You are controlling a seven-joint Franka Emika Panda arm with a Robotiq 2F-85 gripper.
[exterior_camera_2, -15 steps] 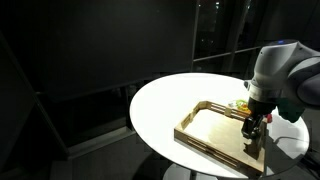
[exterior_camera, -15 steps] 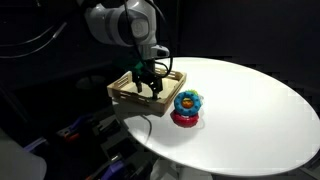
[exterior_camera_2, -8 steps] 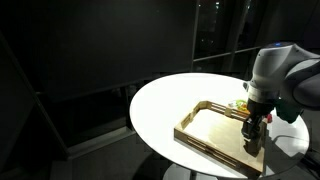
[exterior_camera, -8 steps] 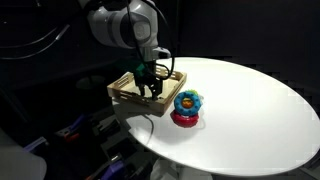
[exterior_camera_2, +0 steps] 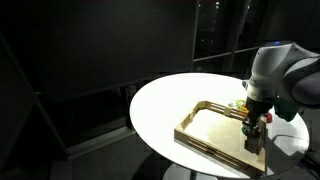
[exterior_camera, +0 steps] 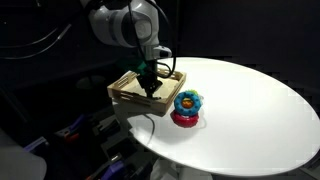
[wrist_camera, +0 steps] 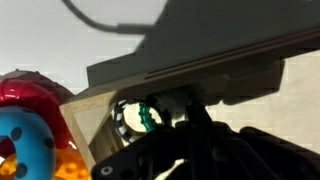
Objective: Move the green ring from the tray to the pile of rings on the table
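Ring [wrist_camera: 148,117], small, dark green, partly hidden.

No text, label, brand, number or sign can be read in any of the views.

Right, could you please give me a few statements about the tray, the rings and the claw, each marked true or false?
1. The claw is down over the tray. True.
2. The pile of rings sits inside the tray. False: it stands on the table, beside the tray.
3. The table top is white. True.
4. The green ring lies on top of the pile. False: the wrist view shows it in the tray, right at the claw.
5. The bottom ring of the pile is red. True.
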